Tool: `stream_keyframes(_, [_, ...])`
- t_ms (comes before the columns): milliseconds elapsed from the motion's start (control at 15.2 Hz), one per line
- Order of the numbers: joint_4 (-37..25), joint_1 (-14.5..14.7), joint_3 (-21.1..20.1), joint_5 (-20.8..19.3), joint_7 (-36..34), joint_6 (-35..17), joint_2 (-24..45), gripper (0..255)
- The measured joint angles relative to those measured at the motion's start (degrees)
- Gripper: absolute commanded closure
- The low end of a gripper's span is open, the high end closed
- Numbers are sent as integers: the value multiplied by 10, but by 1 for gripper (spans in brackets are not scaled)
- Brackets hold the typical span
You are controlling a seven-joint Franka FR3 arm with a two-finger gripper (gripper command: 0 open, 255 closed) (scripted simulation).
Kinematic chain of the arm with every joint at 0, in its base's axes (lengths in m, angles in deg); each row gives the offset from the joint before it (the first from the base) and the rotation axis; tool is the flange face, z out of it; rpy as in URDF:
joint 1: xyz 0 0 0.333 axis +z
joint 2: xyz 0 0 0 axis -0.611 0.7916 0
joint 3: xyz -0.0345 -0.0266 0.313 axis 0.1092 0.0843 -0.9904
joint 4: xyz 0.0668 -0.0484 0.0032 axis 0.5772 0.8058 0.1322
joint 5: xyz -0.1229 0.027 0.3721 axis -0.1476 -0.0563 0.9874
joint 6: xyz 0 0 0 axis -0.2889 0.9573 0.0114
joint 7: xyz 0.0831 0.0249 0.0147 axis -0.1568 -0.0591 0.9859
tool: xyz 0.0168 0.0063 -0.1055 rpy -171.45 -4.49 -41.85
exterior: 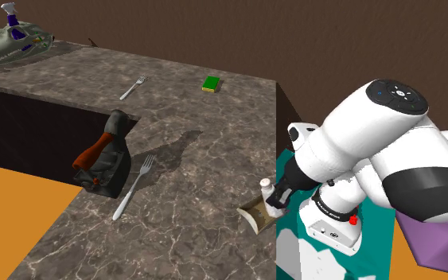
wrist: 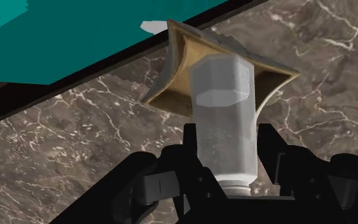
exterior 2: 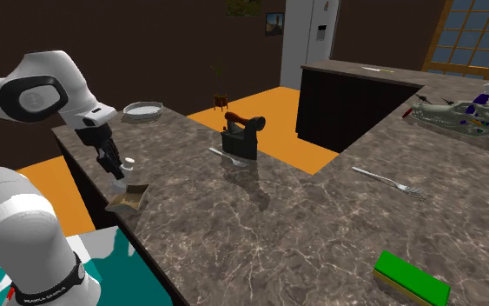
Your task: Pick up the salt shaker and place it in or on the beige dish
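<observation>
Claw (wrist: pixel 227 143) clamped around the clear salt shaker (wrist: pixel 223 89), holding it just above the beige dish (wrist: pixel 174 67).

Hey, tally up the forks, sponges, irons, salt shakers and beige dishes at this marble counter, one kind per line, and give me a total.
Forks: 2
Green sponge: 1
Iron: 1
Salt shaker: 1, clasped in the gripper
Beige dish: 1
Total: 6
</observation>
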Motion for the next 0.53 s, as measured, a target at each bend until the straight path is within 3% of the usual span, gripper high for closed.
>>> stream_keyframes(528, [22,9,-11,12,-4,-23,3,255])
